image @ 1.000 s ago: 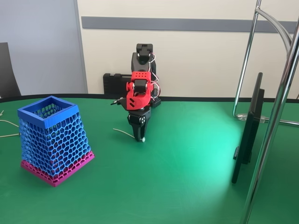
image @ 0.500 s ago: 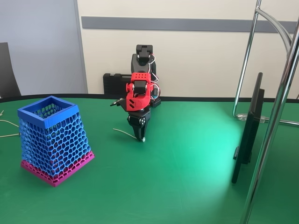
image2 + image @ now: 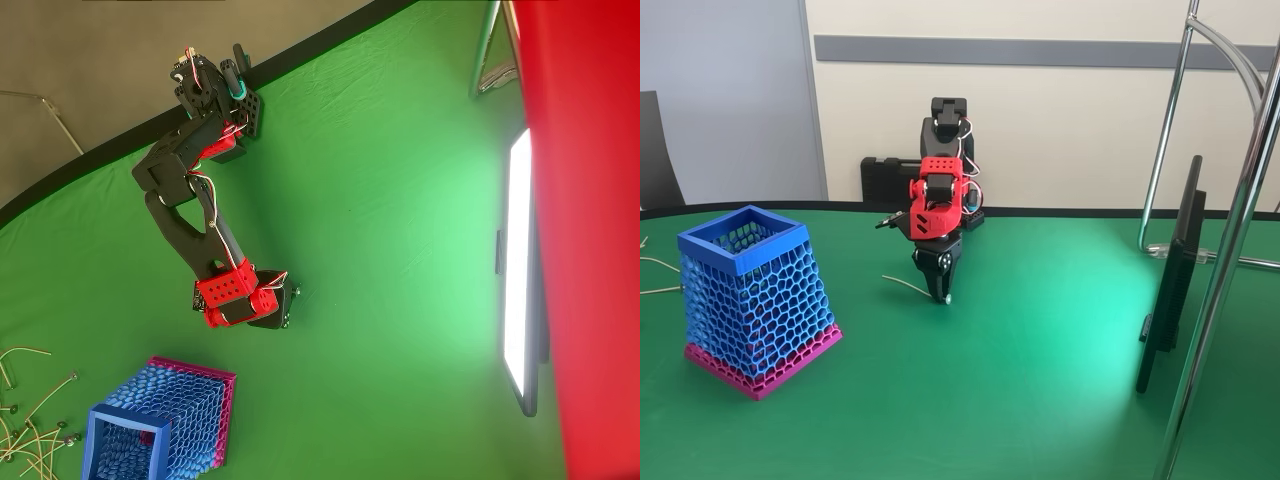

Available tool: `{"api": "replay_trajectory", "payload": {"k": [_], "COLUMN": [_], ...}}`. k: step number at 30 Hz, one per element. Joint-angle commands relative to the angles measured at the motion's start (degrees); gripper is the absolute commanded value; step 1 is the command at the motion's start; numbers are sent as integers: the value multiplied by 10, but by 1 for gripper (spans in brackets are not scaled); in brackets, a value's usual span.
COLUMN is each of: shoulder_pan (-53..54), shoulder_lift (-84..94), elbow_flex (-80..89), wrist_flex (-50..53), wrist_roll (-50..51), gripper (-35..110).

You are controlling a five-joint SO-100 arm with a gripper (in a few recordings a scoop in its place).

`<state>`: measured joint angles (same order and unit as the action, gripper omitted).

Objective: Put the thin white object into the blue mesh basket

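The thin white object (image 3: pixel 904 285) lies low over the green table, its knobbed end at my fingertips and its tail pointing left. My gripper (image 3: pixel 941 293) points straight down at the table's middle, its black fingers shut on the stick near the knob. Seen from overhead, the red wrist and gripper (image 3: pixel 283 318) cover the stick. The blue mesh basket (image 3: pixel 748 300) stands upright well to the left of the gripper in the fixed view; in the overhead view the basket (image 3: pixel 165 425) is below and left of the gripper, mouth open.
A dark monitor (image 3: pixel 1170 280) stands edge-on at the right beside chrome stand tubes (image 3: pixel 1230 250). Thin white cords (image 3: pixel 655 265) trail off the left edge, and several cords (image 3: pixel 30 425) lie beside the basket. Open green cloth separates gripper and basket.
The gripper head has shifted very slightly left and its fingers look a little closer together. Stick and basket stay put.
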<state>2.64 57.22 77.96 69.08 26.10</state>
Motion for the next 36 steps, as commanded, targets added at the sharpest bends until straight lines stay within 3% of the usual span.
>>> {"api": "replay_trajectory", "payload": {"k": [1,15,36], "shoulder_pan": [-5,-7,20], "shoulder_lift": [2,4,212], "elbow_flex": [-18,-27,-80], "wrist_flex": [4,11,42], "wrist_roll": [-6,-14,-95], "gripper": [7,6,4]}}
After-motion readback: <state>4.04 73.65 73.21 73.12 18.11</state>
